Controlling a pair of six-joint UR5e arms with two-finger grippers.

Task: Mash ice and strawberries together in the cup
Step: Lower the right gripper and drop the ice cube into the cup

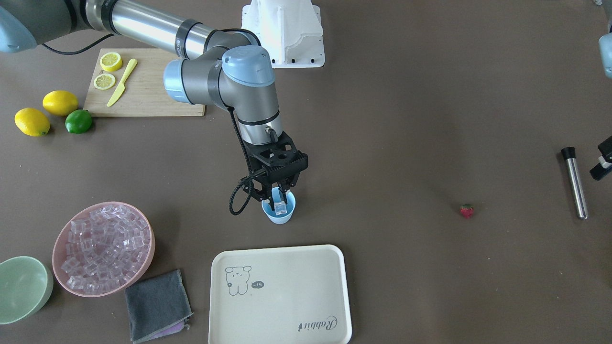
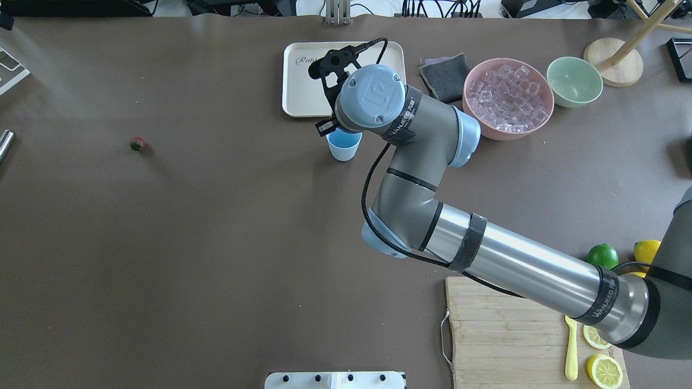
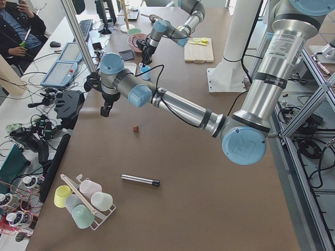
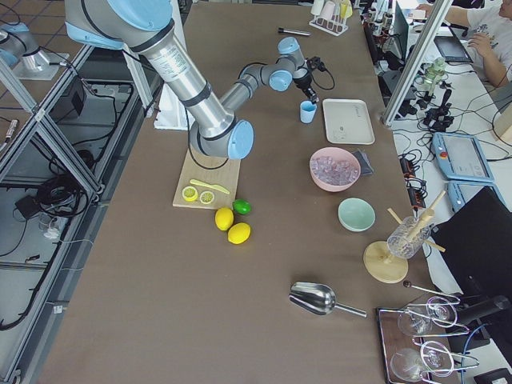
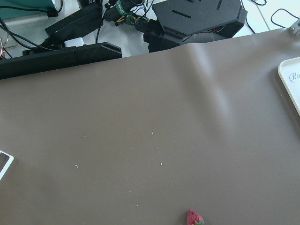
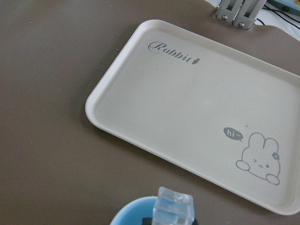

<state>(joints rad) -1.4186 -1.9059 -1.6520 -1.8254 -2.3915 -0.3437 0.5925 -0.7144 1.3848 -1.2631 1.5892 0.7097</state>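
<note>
Right gripper (image 1: 280, 196) is pinching one ice cube (image 1: 279, 207) between its narrowly parted fingers, holding it just inside the mouth of the cup (image 1: 278, 218). The strawberry (image 1: 466, 210) is lying on the table well apart from the cup, nearer the left gripper (image 1: 603, 165); whether its fingers are open cannot be told.

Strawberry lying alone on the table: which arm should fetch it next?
Left, probably. The left gripper hangs near the strawberry, and its wrist camera shows it. The right gripper is far off, holding an ice cube over the cup.
</note>
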